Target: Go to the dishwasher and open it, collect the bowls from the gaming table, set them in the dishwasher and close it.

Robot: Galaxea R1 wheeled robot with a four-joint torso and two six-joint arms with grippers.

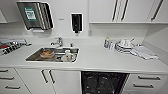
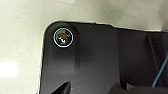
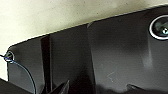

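The dishwasher stands closed under the white counter, right of the sink, and its dark front faces me. The bowls and the gaming table are out of view. An orange-brown item lies in the sink, and I cannot tell what it is. In the left wrist view and the right wrist view the robot's dark plate hangs over a pale speckled floor.
A steel sink with a tap is set in the white counter. White dishes, a small bottle and a cloth sit at the right. White cabinet doors and drawers flank the dishwasher.
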